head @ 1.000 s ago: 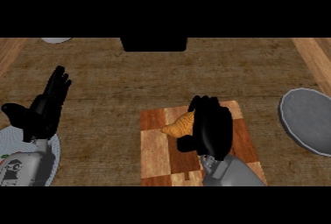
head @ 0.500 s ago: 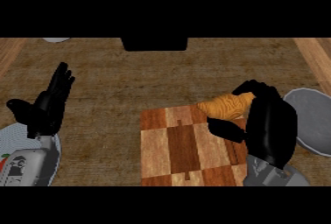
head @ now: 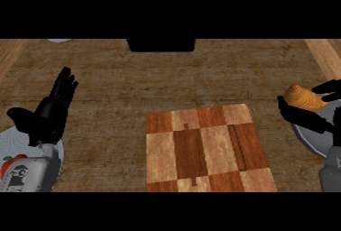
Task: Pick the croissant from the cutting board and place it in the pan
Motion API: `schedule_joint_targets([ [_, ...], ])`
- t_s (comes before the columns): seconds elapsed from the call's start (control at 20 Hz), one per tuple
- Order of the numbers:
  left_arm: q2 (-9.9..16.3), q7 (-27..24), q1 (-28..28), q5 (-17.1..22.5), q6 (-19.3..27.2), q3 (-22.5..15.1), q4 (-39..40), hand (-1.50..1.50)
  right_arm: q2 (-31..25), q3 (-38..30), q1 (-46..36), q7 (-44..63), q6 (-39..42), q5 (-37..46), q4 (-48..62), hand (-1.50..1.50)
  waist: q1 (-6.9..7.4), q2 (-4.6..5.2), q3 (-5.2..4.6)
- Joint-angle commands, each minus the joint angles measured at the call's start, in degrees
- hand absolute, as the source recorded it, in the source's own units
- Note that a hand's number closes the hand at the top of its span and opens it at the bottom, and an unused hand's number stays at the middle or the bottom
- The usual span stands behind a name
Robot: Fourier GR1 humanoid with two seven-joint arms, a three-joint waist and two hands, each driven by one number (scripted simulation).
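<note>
The golden-brown croissant (head: 304, 98) is held at the far right edge of the head view, with my right hand (head: 307, 116) curled round it. Hand and croissant are over the grey pan (head: 313, 139), of which only a sliver shows below the hand. The checkered wooden cutting board (head: 206, 149) lies bare in the middle of the counter. My left hand (head: 48, 116) rests open at the left, fingers up.
A dark box (head: 161, 44) sits at the back centre. A pale round object (head: 60, 40) shows at the back left, and a grey plate (head: 13, 140) peeks out under my left forearm. The brown counter lies between.
My right hand has carried the croissant off the cutting board and to the right, over the pan. The board is now bare. The left hand has barely moved.
</note>
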Motion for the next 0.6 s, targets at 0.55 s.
schedule_joint_targets([
  [0.55, -0.85, 0.32, -2.31, -0.60, -0.30, -0.02, 1.26, 0.00, -15.35, -21.47, -8.85, -36.14, -17.54, -11.16, 53.25, 1.50, 1.86, 0.57, 0.14],
])
